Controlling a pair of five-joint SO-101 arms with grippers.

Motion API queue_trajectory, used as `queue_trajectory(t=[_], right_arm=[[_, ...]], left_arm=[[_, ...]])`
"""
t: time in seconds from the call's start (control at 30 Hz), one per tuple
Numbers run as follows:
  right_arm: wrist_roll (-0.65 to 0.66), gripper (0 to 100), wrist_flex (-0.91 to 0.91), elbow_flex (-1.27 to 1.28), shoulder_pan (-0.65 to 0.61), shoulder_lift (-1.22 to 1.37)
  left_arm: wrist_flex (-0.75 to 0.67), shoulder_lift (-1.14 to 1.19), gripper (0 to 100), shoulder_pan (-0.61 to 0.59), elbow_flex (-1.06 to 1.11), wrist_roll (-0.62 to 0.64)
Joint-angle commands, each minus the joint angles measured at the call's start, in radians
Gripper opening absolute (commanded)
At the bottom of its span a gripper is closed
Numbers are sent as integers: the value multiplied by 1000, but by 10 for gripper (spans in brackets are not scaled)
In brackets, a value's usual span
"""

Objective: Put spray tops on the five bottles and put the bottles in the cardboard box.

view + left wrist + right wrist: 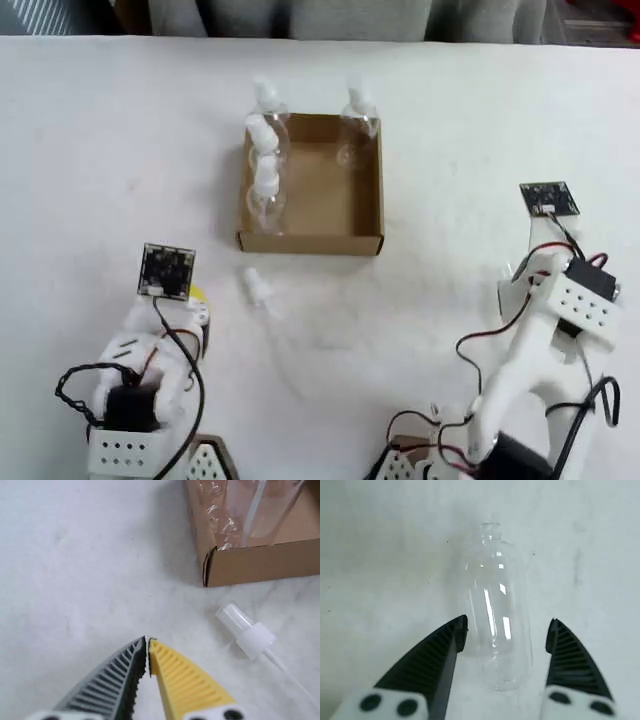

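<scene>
White, faintly mottled table point(450, 120); brown cardboard box point(312, 243); bottles in the box point(266, 200) clear, with white spray tops; loose spray top point(247, 632) white with a translucent cap; bottle on the table point(499, 610) clear and colourless. Left gripper point(148, 645): 1 grey and 1 yellow ribbed finger. Right gripper point(507, 623): 2 black ribbed fingers on white mounts.

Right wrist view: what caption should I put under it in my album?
Open right gripper frames an uncapped clear bottle lying on the white table.
</scene>
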Motion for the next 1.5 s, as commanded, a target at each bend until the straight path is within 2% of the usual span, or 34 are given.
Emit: queue_trajectory(t=[0.0,0.43,0.83,0.97,1.23,1.47], right_arm=[[0,222,-77,-6,-16,44],[-71,223,-88,-77,-111,153],[-58,232,-12,-245,-110,383],[40,293,8,-284,-108,456],[183,274,18,-285,-104,478],[443,272,21,-282,-67,486]], left_arm=[[2,-8,24,-8,0,-9],[2,-8,24,-8,0,-9],[0,-8,24,-8,0,-9],[0,-8,24,-8,0,-9],[-2,-8,26,-8,0,-9],[-2,-8,26,-7,0,-9]])
